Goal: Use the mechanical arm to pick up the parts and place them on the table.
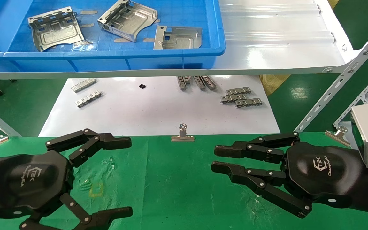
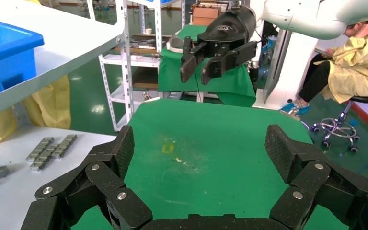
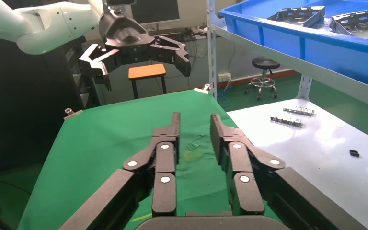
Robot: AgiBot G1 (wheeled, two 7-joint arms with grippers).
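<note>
Both our grippers hover over the green table, nothing in them.

From the head, we see our left gripper (image 1: 129, 177) spread wide and our right gripper (image 1: 217, 158) with a narrow gap above the table (image 1: 177, 179); three metal parts (image 1: 54, 28) lie in the blue bin (image 1: 113, 59) on the shelf. Our left wrist shows its fingers (image 2: 120, 153) far apart. Our right wrist shows its fingers (image 3: 172, 134) slightly parted.

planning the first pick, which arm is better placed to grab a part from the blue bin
Probably the left. The left gripper is wide open and sits below the blue bin, which holds all three parts. The right gripper, nearly closed, hangs further right, off the bin's side.
</note>
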